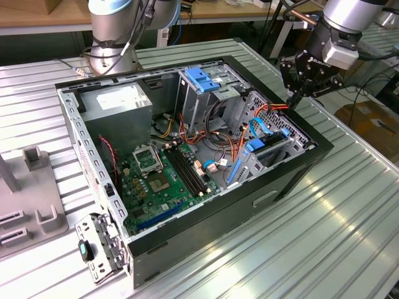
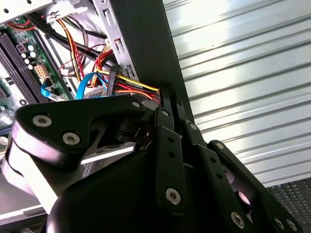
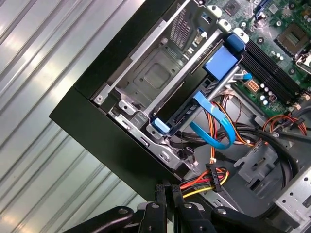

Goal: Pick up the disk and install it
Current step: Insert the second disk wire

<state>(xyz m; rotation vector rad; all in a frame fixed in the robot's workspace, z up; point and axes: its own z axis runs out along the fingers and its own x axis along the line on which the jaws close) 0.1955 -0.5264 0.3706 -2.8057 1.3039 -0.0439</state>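
Note:
The disk is in its blue-ended carrier in the drive bay. My gripper [image 1: 293,98] hangs over the middle of the right-hand wall of the open black computer case [image 1: 218,208] at the exterior view's right. Its black fingers are shut, with power cables pinched between them. In both wrist views the gripper [image 2: 167,93] [image 3: 166,186] sits just above the case's black wall, holding a bundle of red, yellow and orange power cables [image 3: 206,180]. Just inside that wall lies a metal drive bay [image 3: 155,73] with the disk's blue-ended carrier [image 3: 221,60] across it.
The case holds a green motherboard [image 1: 162,180], a grey power-supply box [image 1: 118,103] and a tall metal cage with a light-blue latch [image 1: 202,78]. Blue ribbon cables [image 3: 214,131] loop near the bay. A grey fixture [image 1: 31,199] stands on the ribbed metal table [image 1: 324,237].

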